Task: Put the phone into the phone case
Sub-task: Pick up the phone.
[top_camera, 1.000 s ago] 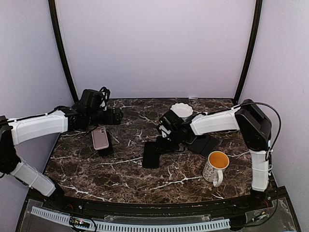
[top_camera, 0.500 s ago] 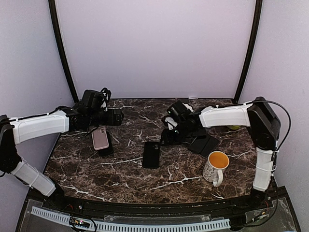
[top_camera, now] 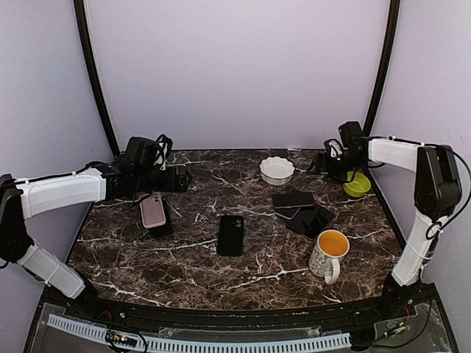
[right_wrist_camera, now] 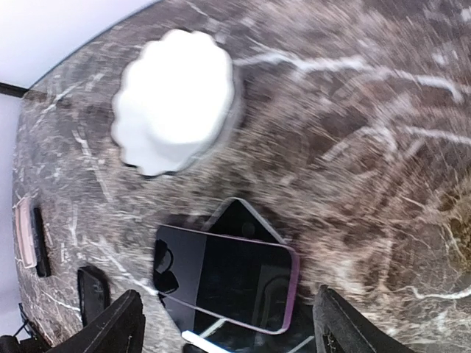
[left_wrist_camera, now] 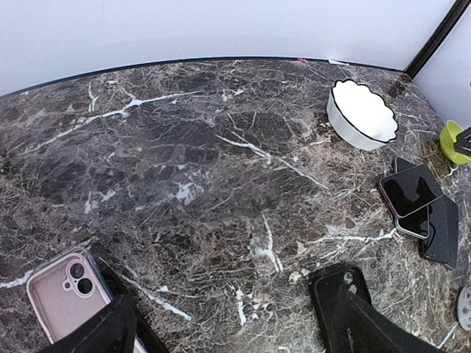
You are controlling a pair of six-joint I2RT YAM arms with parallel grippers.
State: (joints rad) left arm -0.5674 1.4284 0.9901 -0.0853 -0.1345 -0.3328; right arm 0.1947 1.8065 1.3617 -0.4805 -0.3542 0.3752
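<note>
— Where is the phone?

— The purple-edged phone lies screen up, right of the table's middle. It rests on a pile of dark flat pieces; I cannot tell whether those are cases or phones. The white bowl stands just beyond it.

— And the case?

— The black phone case lies flat at mid-table with its camera cutout at the far end. It is well apart from both my grippers.

— Your hands?

— My right gripper hangs at the far right, between the white bowl and the green bowl. Its fingers are spread wide and hold nothing. My left gripper is just as wide and empty, over the far left. It hangs just beyond a pink phone, which lies camera side up, partly on a black piece.

— Anything else?

— A mug, orange inside, stands at the right front of the marble table, its handle toward me.
</note>
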